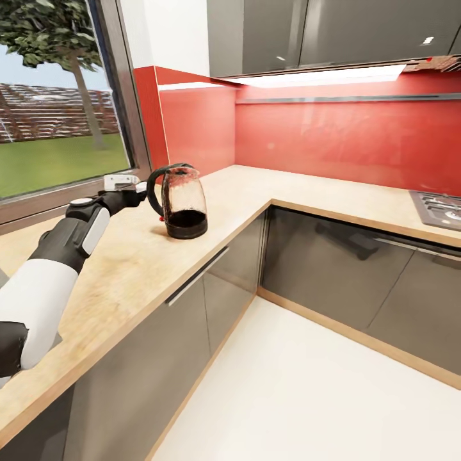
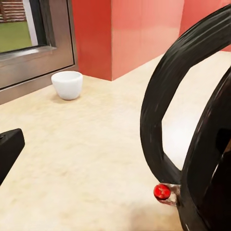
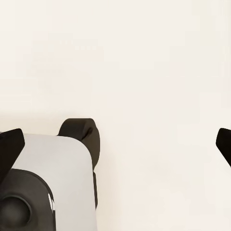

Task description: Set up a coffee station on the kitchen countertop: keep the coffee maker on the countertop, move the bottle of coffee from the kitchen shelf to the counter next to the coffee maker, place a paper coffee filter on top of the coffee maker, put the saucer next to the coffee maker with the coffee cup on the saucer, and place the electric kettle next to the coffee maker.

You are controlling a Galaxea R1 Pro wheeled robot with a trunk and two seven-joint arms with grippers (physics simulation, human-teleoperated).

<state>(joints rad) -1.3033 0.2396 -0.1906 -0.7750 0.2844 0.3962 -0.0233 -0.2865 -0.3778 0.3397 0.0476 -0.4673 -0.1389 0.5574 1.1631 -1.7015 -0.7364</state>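
My left arm reaches across the light wood-grain countertop [image 1: 256, 192]; its gripper [image 1: 142, 190], fingers spread wide, sits beside the rounded brownish glass kettle [image 1: 184, 202].

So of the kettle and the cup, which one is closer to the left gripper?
The electric kettle: its black looped handle sits right beside the left gripper. The white coffee cup stands farther off, by the window frame.

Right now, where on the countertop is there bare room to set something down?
Bare stretches: the countertop between the electric kettle and the hob, and the near edge before the kettle. Crowded: the window side, with the left gripper and the coffee cup.
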